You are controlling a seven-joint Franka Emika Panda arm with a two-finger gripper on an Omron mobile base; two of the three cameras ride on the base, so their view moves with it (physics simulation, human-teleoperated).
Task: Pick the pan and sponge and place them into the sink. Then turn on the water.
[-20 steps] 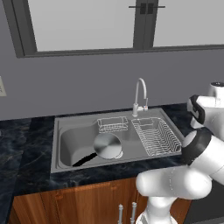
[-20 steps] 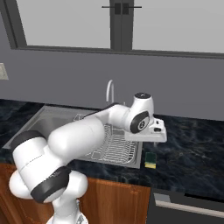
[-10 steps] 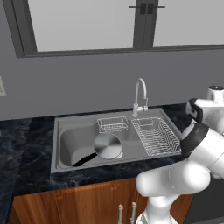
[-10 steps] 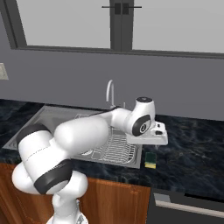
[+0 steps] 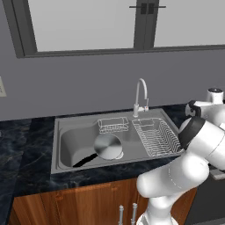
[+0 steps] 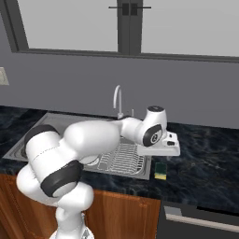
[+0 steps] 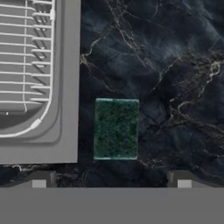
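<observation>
The sponge [image 7: 116, 128] lies green side up on the dark marble counter, just right of the sink [image 7: 65, 87] rim. My gripper [image 7: 111, 180] hangs open straight above the sponge, and its fingertips [image 7: 41, 179] stand wide on both sides without touching it. In the right base view the sponge [image 6: 160, 170] sits just below my hand. The pan [image 5: 108, 146] lies in the sink [image 5: 74, 143] with its black handle pointing toward the front left. No water is in view at the faucet [image 5: 139, 94].
A wire dish rack [image 5: 157, 137] fills the right half of the sink and a small wire basket [image 5: 113, 124] sits at its back. Dark counter [image 6: 205, 163] stretches to the right of the sponge. A window runs above the back wall.
My arm has swung and the hand has come lower over the counter beside the sink, closer above the sponge. The jaws stay open. Pan and sponge have not moved.
</observation>
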